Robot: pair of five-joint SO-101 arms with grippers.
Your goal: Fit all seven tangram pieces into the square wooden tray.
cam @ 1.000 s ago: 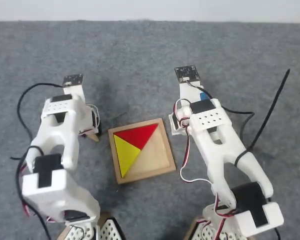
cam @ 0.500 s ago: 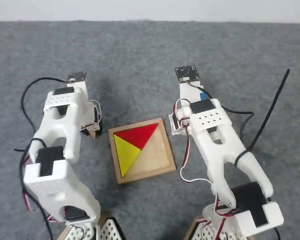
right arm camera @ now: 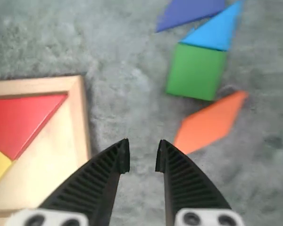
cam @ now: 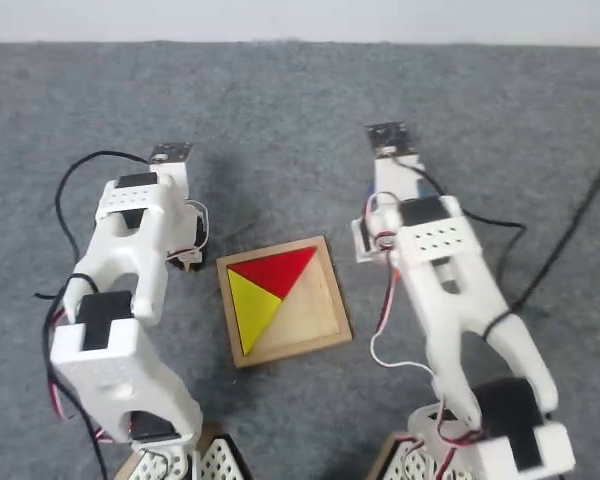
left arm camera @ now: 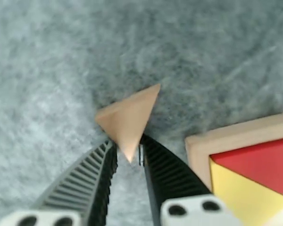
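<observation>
- Since a second ago the left gripper [cam: 130,250] has turned a little but stayed in place. The right arm [cam: 440,270] has shifted to the right. The tray has stayed where it was.
- The tray [cam: 305,318] lies between the two arms, closer to the near edge of the surface than to the far one, and is turned slightly askew.
- In the tray a yellow triangle [cam: 250,308] fills the left part and a red triangle [cam: 277,270] fills the far part. The two meet along one edge, and the rest of the tray floor is bare wood.
- The left gripper [left arm camera: 127,151] is closed on one corner of a tan triangle [left arm camera: 129,117], just off the tray's far left corner. The rest of the triangle sticks out past the fingertips.
- The right gripper [right arm camera: 142,155] is over bare surface just beside the tray's right rim. Its jaws are slightly apart and hold nothing.
- Past the right gripper an orange parallelogram [right arm camera: 210,122] lies flat on the surface, clear of the tray.
- Farther on is a green square [right arm camera: 196,70], near the parallelogram.
- A blue triangle [right arm camera: 216,29] lies just beside the square's far edge.
- Next to it is a purple piece [right arm camera: 188,12], cut off by the frame.
</observation>
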